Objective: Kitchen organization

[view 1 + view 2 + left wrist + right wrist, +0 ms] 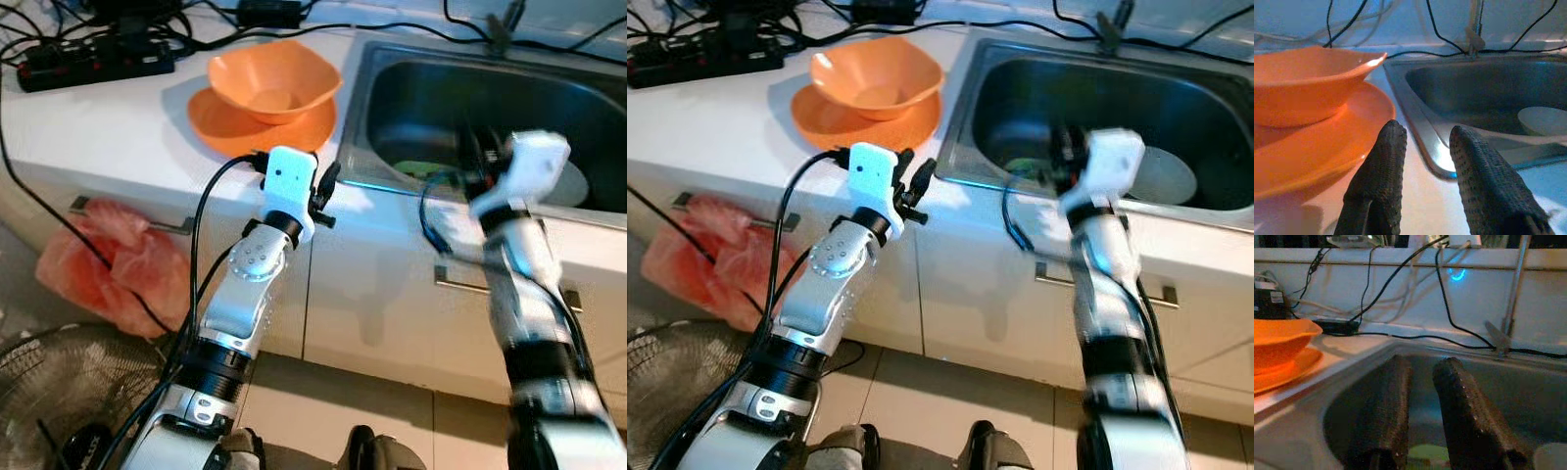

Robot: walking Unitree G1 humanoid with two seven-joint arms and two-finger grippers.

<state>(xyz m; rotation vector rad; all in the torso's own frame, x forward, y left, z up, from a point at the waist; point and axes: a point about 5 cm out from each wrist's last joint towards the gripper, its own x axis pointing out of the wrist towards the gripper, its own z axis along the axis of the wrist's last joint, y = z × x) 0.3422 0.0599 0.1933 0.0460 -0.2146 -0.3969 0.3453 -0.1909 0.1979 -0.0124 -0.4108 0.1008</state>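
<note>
An orange bowl (274, 80) is sitting inside an orange plate (220, 125) on the white desk (98, 137), in the upper middle of the left eye view, just left of the steel sink (392, 88). A pale dish (1161, 174) is lying in the sink basin at the right, with something green (421, 168) near it that is too blurred to name.

The left gripper (318, 191) is hovering at the desk's front edge, just below the plate, its fingers (1383, 161) parted a little and grasping nothing. The right gripper (1422, 406) is reaching over the sink's front rim, blurred; its fingers are likewise released, with a gap between them and nothing inside.

The bowl and plate are looking like light, stiff plastic, smooth and probably slippery, so a pinch on the bowl's thin raised rim seems the surest hold; the plate's shallow lip is offering less purchase. The sink dish may be wet.
</note>
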